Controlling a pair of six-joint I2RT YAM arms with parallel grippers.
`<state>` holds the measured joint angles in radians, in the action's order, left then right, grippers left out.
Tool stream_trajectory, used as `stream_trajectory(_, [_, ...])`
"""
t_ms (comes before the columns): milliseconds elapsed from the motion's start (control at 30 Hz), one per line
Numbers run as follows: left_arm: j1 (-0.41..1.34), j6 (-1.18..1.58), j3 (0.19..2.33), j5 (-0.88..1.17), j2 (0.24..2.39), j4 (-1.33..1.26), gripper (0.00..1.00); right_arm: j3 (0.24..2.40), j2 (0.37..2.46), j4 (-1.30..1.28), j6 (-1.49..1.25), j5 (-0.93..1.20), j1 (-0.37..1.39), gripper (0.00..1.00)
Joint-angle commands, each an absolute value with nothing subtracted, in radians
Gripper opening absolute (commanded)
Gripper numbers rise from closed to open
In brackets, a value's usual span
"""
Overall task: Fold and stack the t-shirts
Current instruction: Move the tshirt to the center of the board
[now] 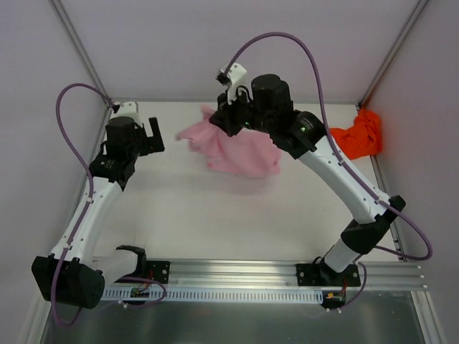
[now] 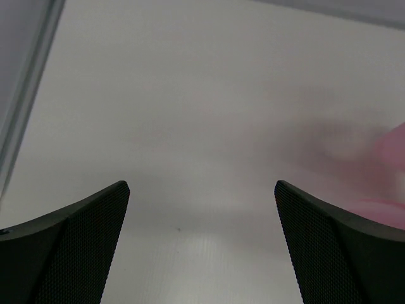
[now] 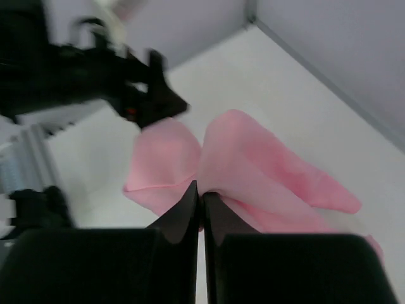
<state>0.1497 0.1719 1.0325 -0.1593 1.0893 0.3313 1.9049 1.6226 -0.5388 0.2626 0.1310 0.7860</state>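
From my station, the left tool (image 1: 155, 135) stood just left of the pink t-shirt (image 1: 240, 152), apart from it and level with its far edge. Its jaws were spread wide with nothing between them. In the left wrist view I saw only bare desk (image 1: 215, 215) between the two dark mesh-faced fingers (image 2: 95, 215), with a blurred pink edge of that shirt off at the right side of the view.

The pink t-shirt was bunched and unfolded, held by the right tool at the far half of the desk, near the back wall. One corner reached out left toward the left tool, and the bulk of the cloth spread toward the right and the near side.

The right tool (image 3: 200, 188) was over the far left part of that shirt. Its jaws were pressed together on a fold of pink cloth, which fanned out in two lobes beyond the fingertips. From the overhead camera the wrist covered the pinch itself, so I could not tell how much of the shirt was off the desk.

The orange-red t-shirt (image 1: 361, 135) sat crumpled well to the right of the pink one, against the right wall in the far corner. Neither tool touched it.
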Motion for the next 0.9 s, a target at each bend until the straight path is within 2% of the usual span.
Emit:
stream_trajectory(0, [0.146,0.262,1.175,-0.35,1.117,0.388,0.99,2.141,1.667,-0.539,0.152,0.319,0.813,0.01])
stream_trajectory(133, [0.144,0.295,1.216,-0.377,1.083,0.414,0.99,2.033,1.615,-0.476,0.08,0.229,0.721,0.01])
stream_trajectory(167, [0.144,0.29,1.216,-0.367,1.063,0.411,0.99,1.995,1.606,-0.468,0.057,0.268,0.692,0.01])
stream_trajectory(267, [0.144,0.273,1.215,-0.301,1.036,0.42,0.99,1.756,1.579,-0.387,0.003,0.355,0.597,0.01])
stream_trajectory(300, [0.144,0.268,1.207,-0.279,1.029,0.419,0.99,1.595,1.572,-0.353,-0.02,0.374,0.583,0.01])
stream_trajectory(433, [0.144,0.255,1.117,-0.184,1.005,0.394,0.99,1.251,1.61,-0.183,0.061,0.393,0.577,0.12])
stream_trajectory(500, [0.144,0.261,1.092,-0.14,1.005,0.397,0.99,1.244,1.682,-0.26,0.109,0.37,0.577,0.17])
stream_trajectory(533, [0.144,0.262,1.077,-0.13,1.012,0.405,0.99,1.299,1.75,-0.369,0.112,0.358,0.575,0.23])
stream_trajectory(567, [0.144,0.264,1.071,-0.118,1.017,0.413,0.99,1.327,1.765,-0.409,0.115,0.342,0.575,0.54])
stream_trajectory(600, [0.144,0.264,1.066,-0.115,1.022,0.419,0.99,1.345,1.764,-0.435,0.115,0.321,0.575,0.73])
stream_trajectory(633, [0.144,0.265,1.054,-0.115,1.029,0.428,0.99,1.36,1.726,-0.457,0.109,0.252,0.574,0.99])
stream_trajectory(733, [0.144,0.275,1.029,-0.12,1.048,0.436,0.99,1.382,1.607,-0.468,0.109,0.16,0.575,0.96])
stream_trajectory(867, [0.144,0.322,1.005,-0.15,1.072,0.456,0.99,1.44,1.56,-0.532,0.089,0.175,0.583,0.97])
